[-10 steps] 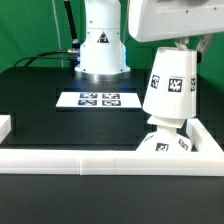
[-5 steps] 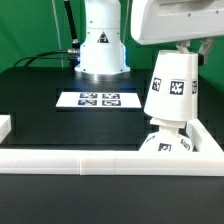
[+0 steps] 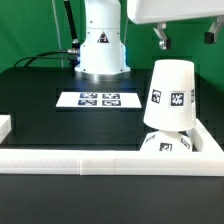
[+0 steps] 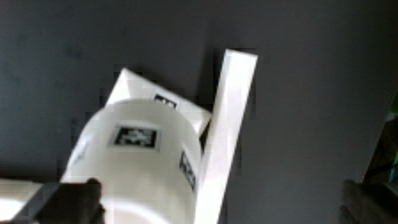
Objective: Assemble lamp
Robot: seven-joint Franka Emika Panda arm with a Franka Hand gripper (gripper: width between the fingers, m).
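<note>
The white cone-shaped shade [image 3: 170, 95] sits slightly tilted on top of the white tagged base [image 3: 165, 146] at the exterior view's right, just behind the front rail. The bulb is hidden under the shade. My gripper [image 3: 185, 38] hangs above the shade, open and empty, with its fingers [image 3: 160, 38] clear of the shade's top. In the wrist view the shade [image 4: 134, 150] shows from above, beside the rail [image 4: 226, 130], and the gripper [image 4: 217, 205] has its dark fingertips [image 4: 63, 205] spread wide apart.
The marker board [image 3: 98, 99] lies flat on the black table in the middle. The long white border rail [image 3: 70, 162] runs along the front and turns up at the right side. The arm's white pedestal [image 3: 100, 40] stands at the back.
My gripper has let go of the shade and risen above it. The shade has dropped lower onto the base and now rests there on its own.
</note>
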